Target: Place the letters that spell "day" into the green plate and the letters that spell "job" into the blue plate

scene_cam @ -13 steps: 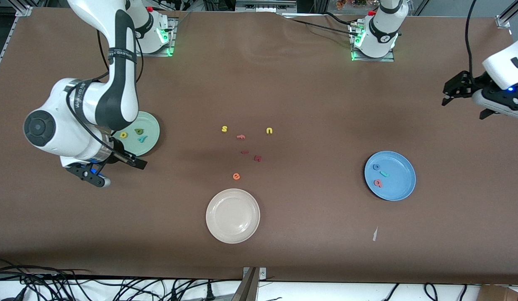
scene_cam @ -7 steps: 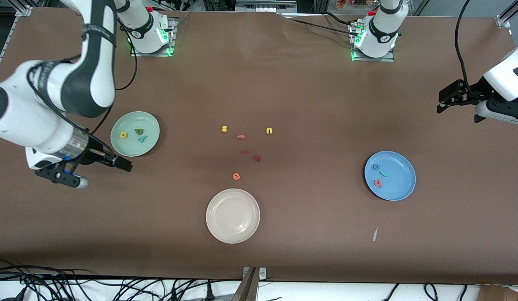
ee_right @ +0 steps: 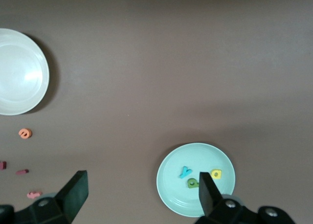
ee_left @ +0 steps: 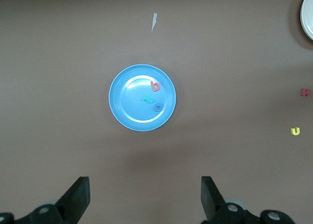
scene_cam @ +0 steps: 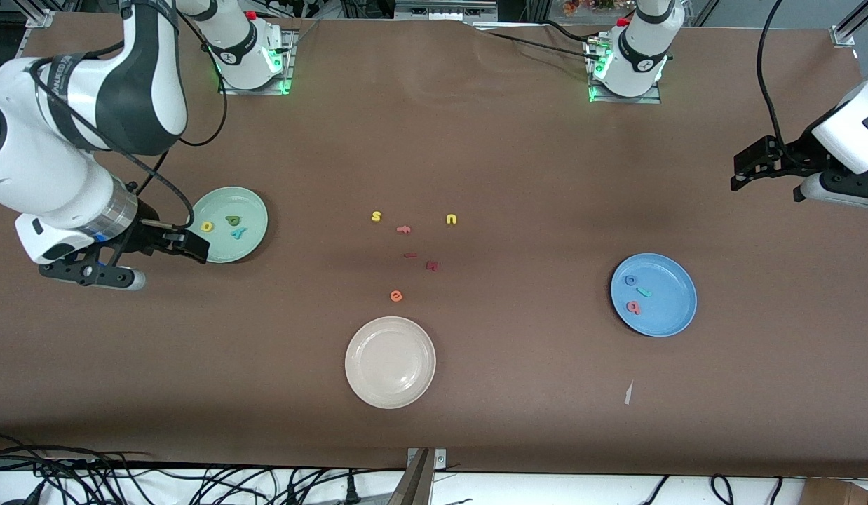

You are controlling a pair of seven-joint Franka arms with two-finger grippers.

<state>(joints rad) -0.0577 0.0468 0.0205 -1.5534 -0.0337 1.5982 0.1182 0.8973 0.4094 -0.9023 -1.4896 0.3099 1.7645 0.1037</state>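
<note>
- The right gripper has swung away from the green plate toward the right arm's end of the bench; it sat at the plate's 6 o'clock rim and now hangs at about its 8 o'clock, clear of the letters.
- The plate, earlier half covered by the right arm, now shows nearly whole.
- The left gripper has drifted slightly inward from the bench's edge.

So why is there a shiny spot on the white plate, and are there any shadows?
In the right wrist view, the white plate shows a bright patch where overhead light bounces off its glossy face. In the front view, soft dark patches lie on the table, one by the loose letters. In the left wrist view, the blue plate looks sharp, with faint glare inside.
</note>
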